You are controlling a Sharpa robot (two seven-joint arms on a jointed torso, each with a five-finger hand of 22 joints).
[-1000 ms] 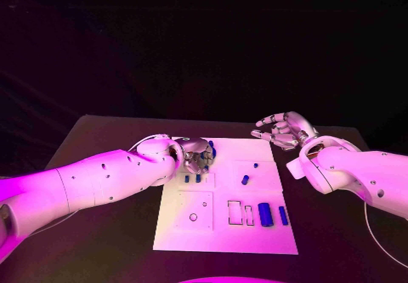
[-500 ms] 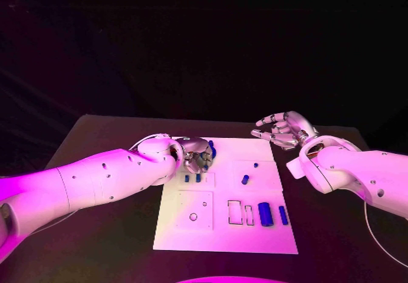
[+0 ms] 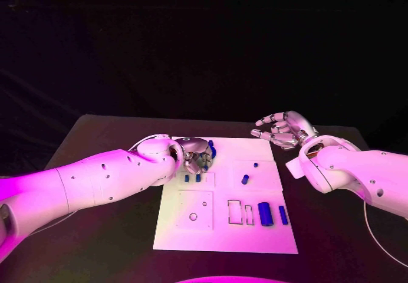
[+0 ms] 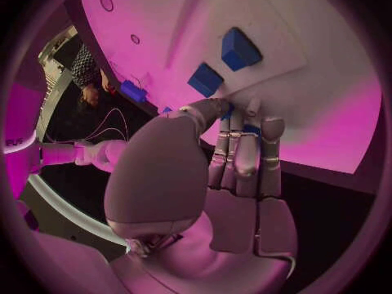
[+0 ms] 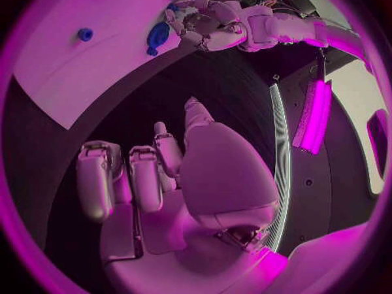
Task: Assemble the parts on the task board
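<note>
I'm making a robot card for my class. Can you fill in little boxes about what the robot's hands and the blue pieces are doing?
table: black
task board: white plate in the middle of the table
left hand: over the board's far left corner, fingers curled down onto a blue part
right hand: raised off the board's far right corner, holding nothing
loose parts: two blue cylinders near the board's right edge

No readable text, labels, brands, numbers or signs except partly readable lettering at the left edge of the left wrist view: task board [image 3: 223, 236] plain, arms unmarked.
</note>
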